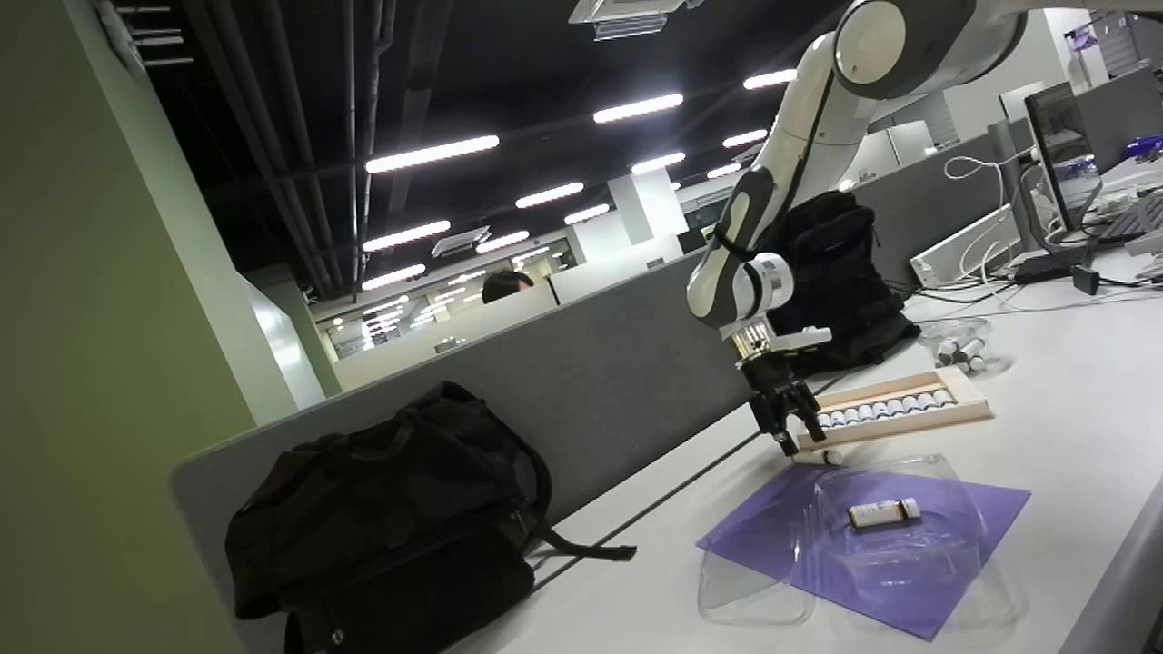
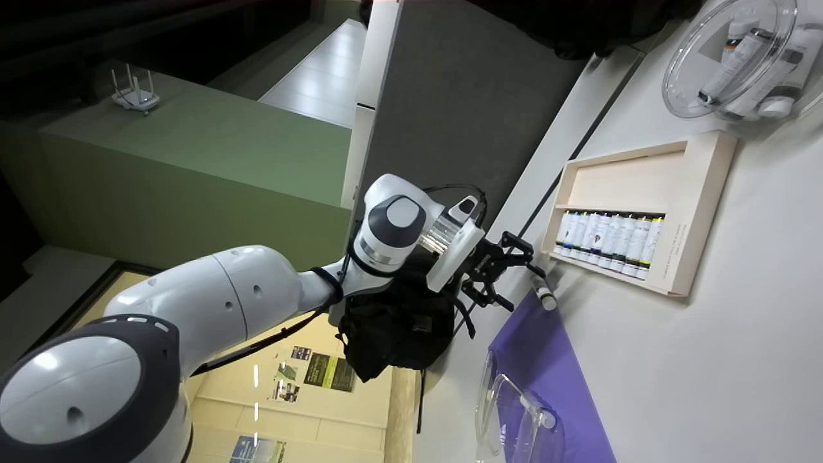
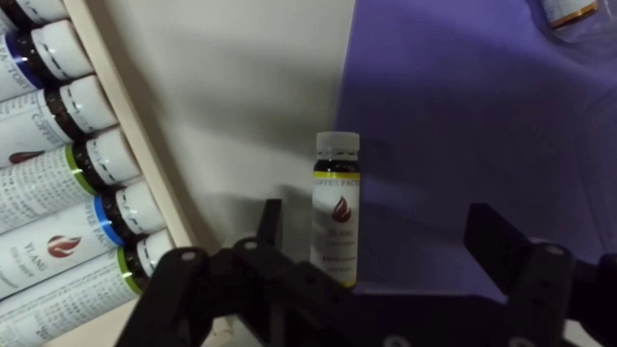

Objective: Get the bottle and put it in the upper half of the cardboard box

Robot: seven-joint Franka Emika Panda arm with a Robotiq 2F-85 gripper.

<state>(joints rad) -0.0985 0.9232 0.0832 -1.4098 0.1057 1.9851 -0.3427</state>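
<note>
Outside the cardboard box (image 2: 697, 212), near its low wall, the bottle (image 3: 336, 212) lies along the edge of the purple sheet (image 3: 434, 120); in the wrist view it shows between the wide-parted jaws of the gripper (image 3: 376, 212), nearer the box-side finger, its base end partly covered; whether the fingertips reach down to its level, I cannot tell.

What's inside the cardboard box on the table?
One half of the cardboard box holds a row of white-capped bottles lying side by side; in the other half, its tan floor shows. Whatever is beneath the bottles is covered.
</note>
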